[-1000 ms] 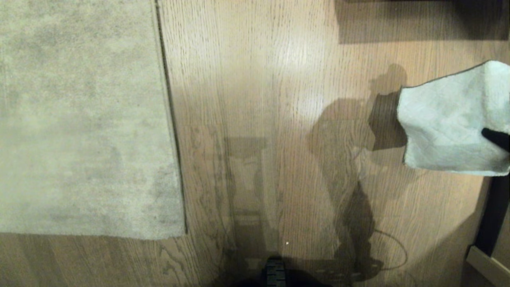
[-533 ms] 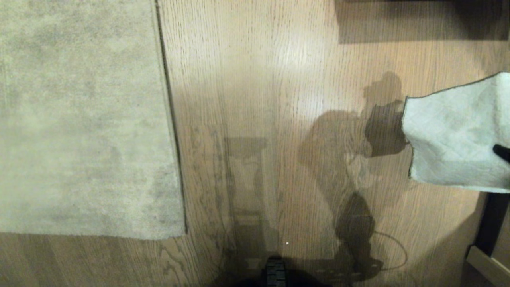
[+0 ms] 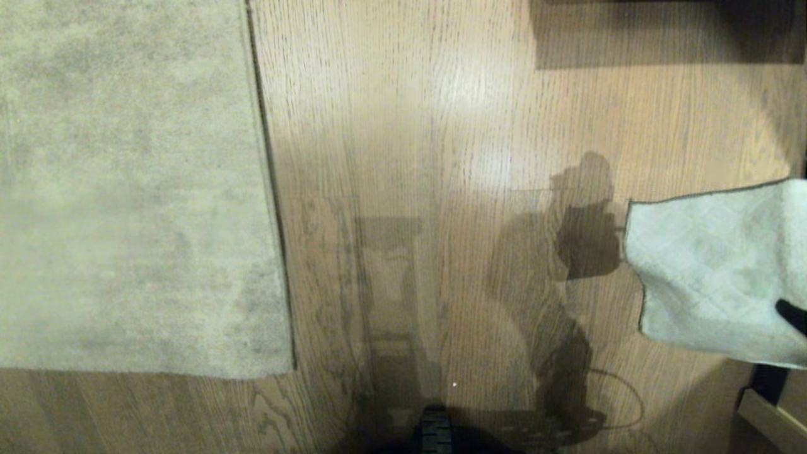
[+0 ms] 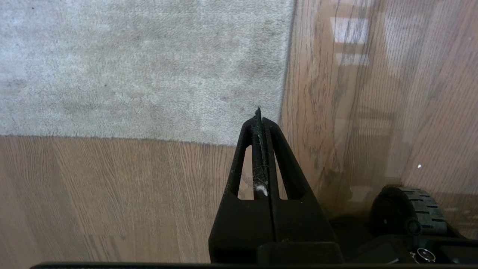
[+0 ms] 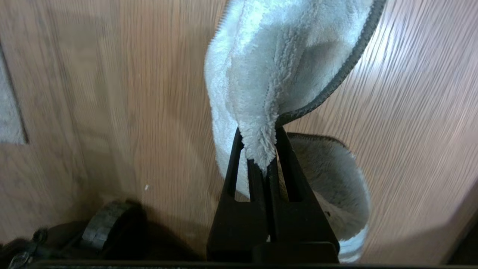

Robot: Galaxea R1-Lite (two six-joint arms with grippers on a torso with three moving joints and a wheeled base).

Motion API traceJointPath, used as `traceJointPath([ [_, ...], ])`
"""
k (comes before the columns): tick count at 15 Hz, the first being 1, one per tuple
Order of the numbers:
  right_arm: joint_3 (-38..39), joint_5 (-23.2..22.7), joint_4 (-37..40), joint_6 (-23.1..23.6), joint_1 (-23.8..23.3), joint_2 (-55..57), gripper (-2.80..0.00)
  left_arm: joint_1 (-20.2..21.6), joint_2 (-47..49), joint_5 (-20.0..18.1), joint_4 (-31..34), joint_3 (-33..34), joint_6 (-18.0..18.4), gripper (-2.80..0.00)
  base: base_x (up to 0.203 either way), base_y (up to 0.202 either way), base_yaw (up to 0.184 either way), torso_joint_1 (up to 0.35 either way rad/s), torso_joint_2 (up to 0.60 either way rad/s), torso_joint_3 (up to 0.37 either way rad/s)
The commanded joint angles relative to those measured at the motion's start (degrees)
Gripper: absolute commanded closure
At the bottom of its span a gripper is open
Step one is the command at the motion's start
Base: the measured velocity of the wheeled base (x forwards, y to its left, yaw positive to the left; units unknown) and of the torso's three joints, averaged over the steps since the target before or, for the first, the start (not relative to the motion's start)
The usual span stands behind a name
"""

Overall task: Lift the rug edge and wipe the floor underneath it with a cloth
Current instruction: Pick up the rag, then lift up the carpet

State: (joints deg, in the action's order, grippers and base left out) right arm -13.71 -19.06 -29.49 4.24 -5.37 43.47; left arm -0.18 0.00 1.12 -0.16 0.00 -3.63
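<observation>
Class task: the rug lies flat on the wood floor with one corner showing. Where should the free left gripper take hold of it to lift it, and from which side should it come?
Grip the rug edge close to its near corner. The rug lies flat, so only its thin border offers a lip. Come in low from the bare floor beside it, probably opening the now shut left gripper first and sliding one finger under. The right gripper holds the cloth.

Dark furniture base [image 3: 662,31] — far side (shadowed), pale ledge [image 3: 772,419]
</observation>
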Motion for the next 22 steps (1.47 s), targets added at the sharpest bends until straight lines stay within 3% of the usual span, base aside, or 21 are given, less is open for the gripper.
traceJointPath([
  [1,4.7,0.4,0.0,-0.4,1.2,-8.0,0.00,0.0,0.0,0.0,0.0,0.0,-0.1,0.00,0.000,0.000,0.000,0.000,0.00,0.000],
  [5,12.7,0.8,1.5,-0.8,2.0,-20.6,0.00,0.0,0.0,0.0,0.0,0.0,-0.1,0.00,0.000,0.000,0.000,0.000,0.00,0.000],
  [7,13.4,1.2,7.0,-0.5,2.6,-27.7,0.00,0.0,0.0,0.0,0.0,0.0,-0.1,0.00,0.000,0.000,0.000,0.000,0.00,0.000],
  [11,13.7,13.0,17.0,-0.5,4.9,-37.9,0.00,0.0,0.0,0.0,0.1,0.0,-0.1,0.00,0.000,0.000,0.000,0.000,0.00,0.000],
  [15,13.7,21.8,24.8,0.0,5.1,-43.4,0.00,0.0,0.0,0.0,0.1,0.0,-0.1,0.00,0.000,0.000,0.000,0.000,0.00,0.000],
  [22,13.7,22.3,28.4,-9.5,5.2,-43.4,0.00,0.0,0.0,0.0,0.1,0.0,-0.1,0.00,0.000,0.000,0.000,0.000,0.00,0.000],
])
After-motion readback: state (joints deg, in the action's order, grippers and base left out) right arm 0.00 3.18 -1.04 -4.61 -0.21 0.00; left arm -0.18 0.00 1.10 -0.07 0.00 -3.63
